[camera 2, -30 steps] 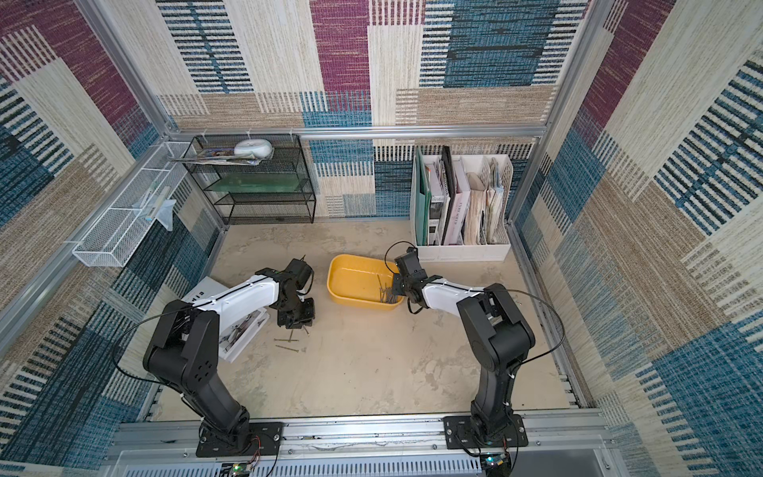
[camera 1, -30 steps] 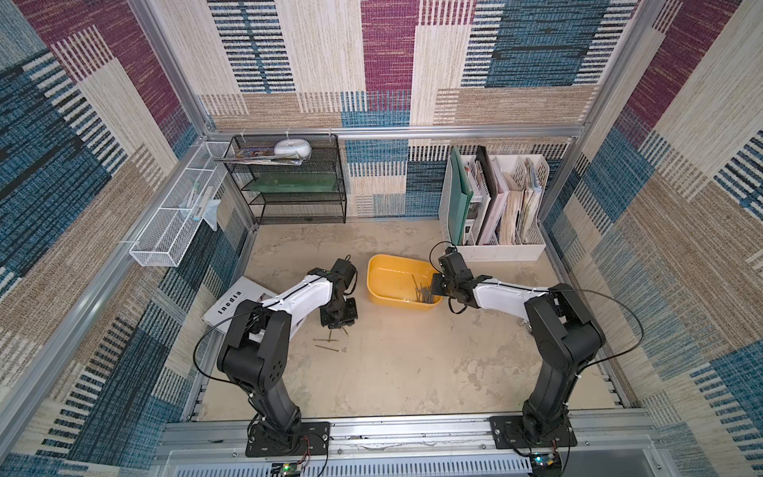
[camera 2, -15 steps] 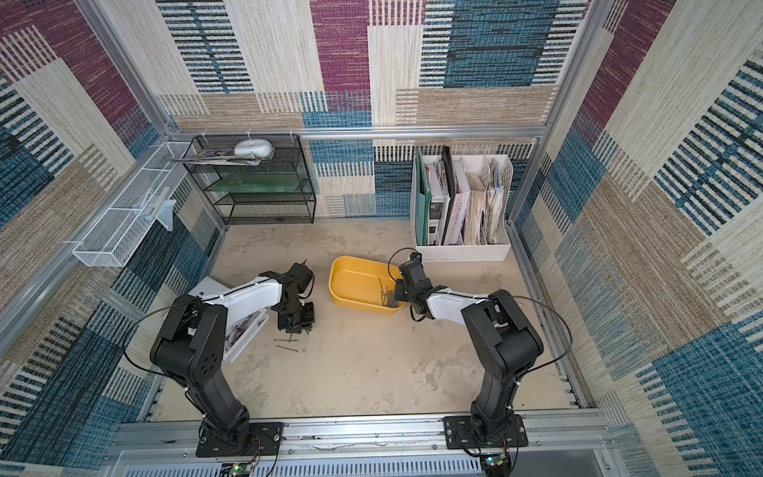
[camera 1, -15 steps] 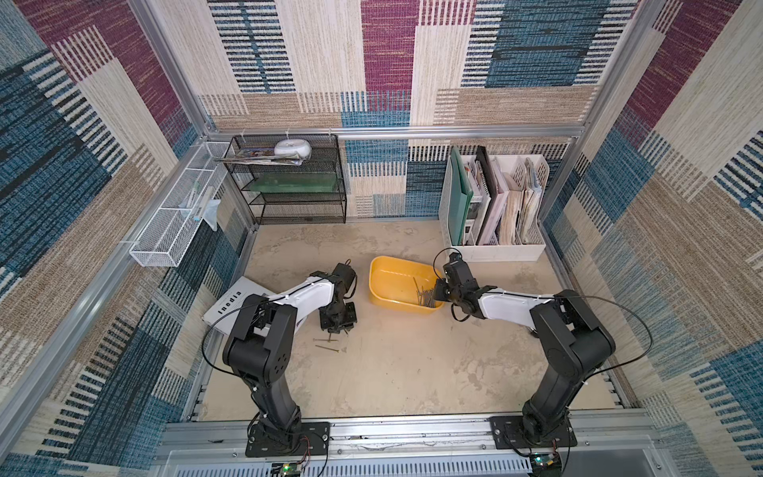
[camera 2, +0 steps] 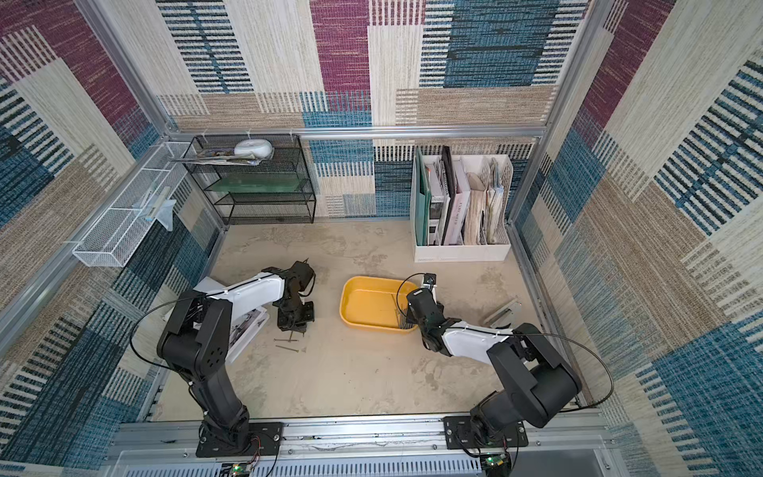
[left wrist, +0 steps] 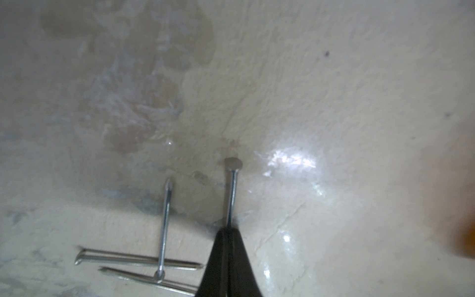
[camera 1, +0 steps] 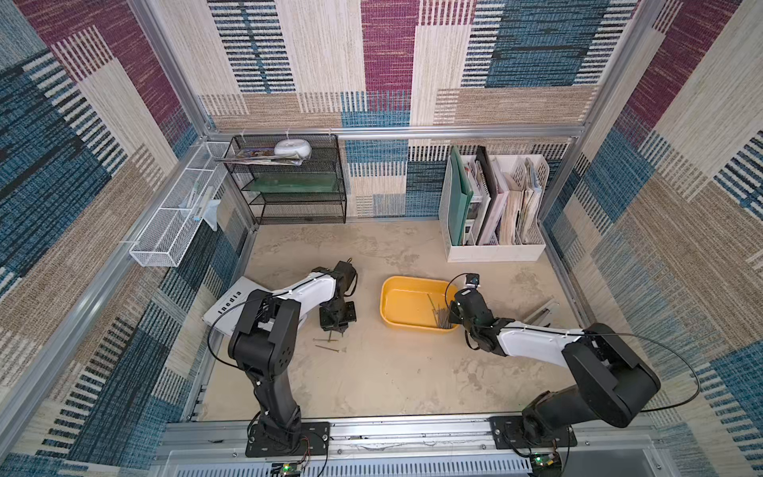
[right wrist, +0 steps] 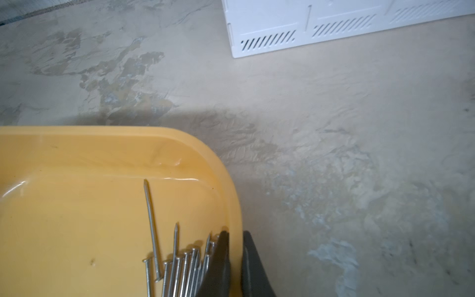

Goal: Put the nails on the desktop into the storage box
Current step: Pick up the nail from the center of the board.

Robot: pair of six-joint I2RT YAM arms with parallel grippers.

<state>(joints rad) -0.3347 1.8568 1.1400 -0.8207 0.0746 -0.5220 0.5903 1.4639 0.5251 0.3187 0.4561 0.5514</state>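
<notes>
Near the centre of the beige desktop [camera 1: 392, 380] sits the yellow storage box [camera 1: 413, 285], in both top views. Several nails [right wrist: 180, 267] lie bunched in its corner. My right gripper [right wrist: 235, 236] is shut on the storage box's rim, with one finger inside the wall and one outside. To the left of the box, my left gripper [left wrist: 227, 230] points down at the desktop, shut on the shank of one nail [left wrist: 232, 195] whose head sticks out ahead. Three more nails [left wrist: 136, 259] lie crossed on the desktop beside it, faint in a top view as loose nails [camera 1: 330, 349].
A white file organiser [camera 1: 493, 252] stands at the back right and a black mesh shelf [camera 1: 297, 194] at the back left. A white mesh basket [camera 1: 173, 223] hangs on the left wall. A white booklet [camera 1: 231, 301] lies under my left arm. A metal piece [camera 1: 541, 309] lies right of the box.
My left gripper's jaws have closed on a nail. My right arm has drawn the storage box slightly to the right, still gripping its rim.
</notes>
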